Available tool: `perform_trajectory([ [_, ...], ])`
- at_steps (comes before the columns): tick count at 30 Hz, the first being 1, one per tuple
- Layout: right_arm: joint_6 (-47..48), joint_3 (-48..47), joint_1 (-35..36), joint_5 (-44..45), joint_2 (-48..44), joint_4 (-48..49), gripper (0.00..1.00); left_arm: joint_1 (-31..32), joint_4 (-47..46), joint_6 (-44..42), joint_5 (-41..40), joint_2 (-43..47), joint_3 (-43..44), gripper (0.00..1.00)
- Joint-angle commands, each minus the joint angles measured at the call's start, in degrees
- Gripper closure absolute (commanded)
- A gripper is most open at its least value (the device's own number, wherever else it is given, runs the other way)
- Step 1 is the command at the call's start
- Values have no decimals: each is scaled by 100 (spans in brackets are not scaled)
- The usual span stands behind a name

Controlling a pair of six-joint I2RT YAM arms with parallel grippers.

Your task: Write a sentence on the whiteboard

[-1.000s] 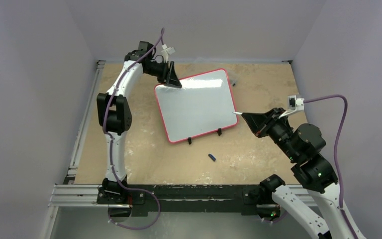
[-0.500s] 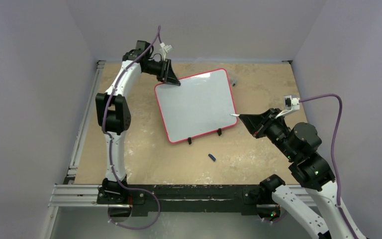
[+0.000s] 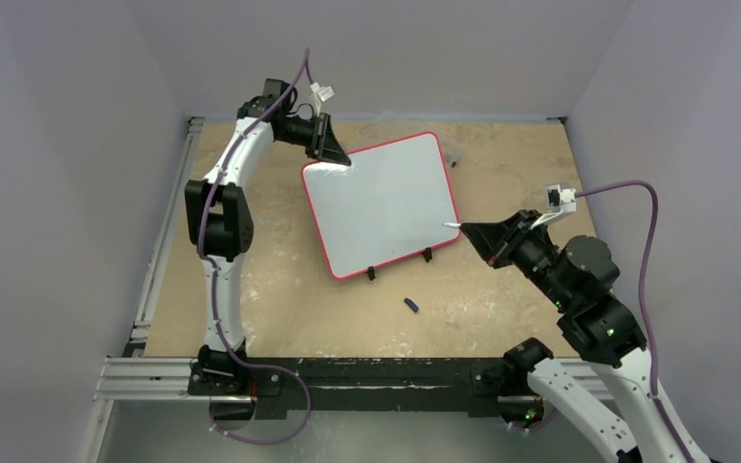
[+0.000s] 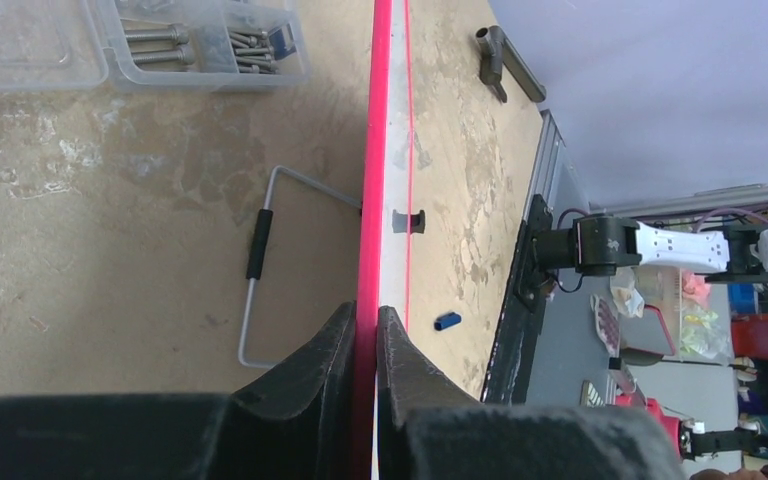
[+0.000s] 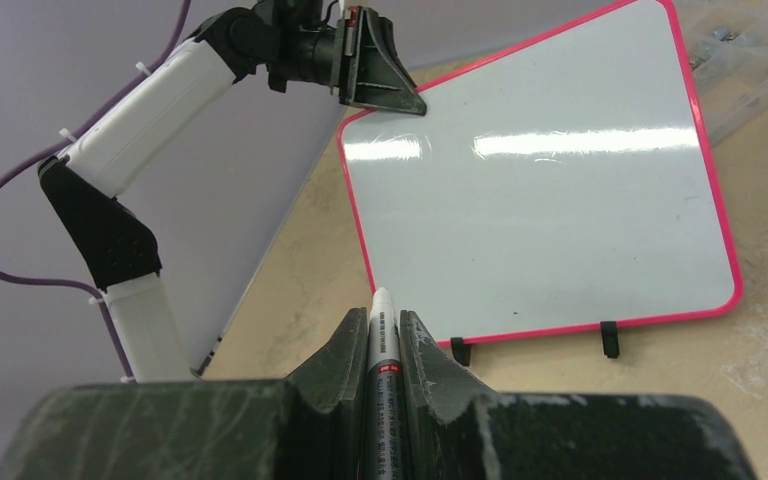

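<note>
Whiteboard [image 3: 381, 203] stands tilted between the claws, one upper corner clamped in the left claw [image 3: 334, 160]. The right claw [image 3: 471, 229] grips a marker [image 5: 380, 330], tip just ahead at the board's edge. Light pressure and slow strokes should keep it steady.

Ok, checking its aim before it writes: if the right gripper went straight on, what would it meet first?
Probably the whiteboard. The marker in the right gripper leads, its tip aimed at the board's edge nearest that arm. Whether the tip touches the board is unclear.
</note>
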State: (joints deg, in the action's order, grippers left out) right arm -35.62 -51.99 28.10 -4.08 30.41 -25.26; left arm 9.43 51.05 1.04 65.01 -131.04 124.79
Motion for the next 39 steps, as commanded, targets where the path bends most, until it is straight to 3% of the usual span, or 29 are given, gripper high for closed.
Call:
perform_trajectory([
  [1,-42,47,-6,-82,27,308,100,4,-386,-55,147,487,-205,100],
  [19,58,167,-13,-190,-82,409,100,505,-1265,-1393,-1192,2236,-2312,100],
  [25,127,393,1,-320,-123,655,100,748,-1214,-1658,-1624,2733,-2650,100],
  [36,529,1478,-1,-1205,-127,2475,100,1061,-1592,-1558,-2321,3288,-3293,100],
  [39,587,1883,3,-1440,-43,3422,100,1072,-1671,-1506,-2439,3295,-3407,100],
])
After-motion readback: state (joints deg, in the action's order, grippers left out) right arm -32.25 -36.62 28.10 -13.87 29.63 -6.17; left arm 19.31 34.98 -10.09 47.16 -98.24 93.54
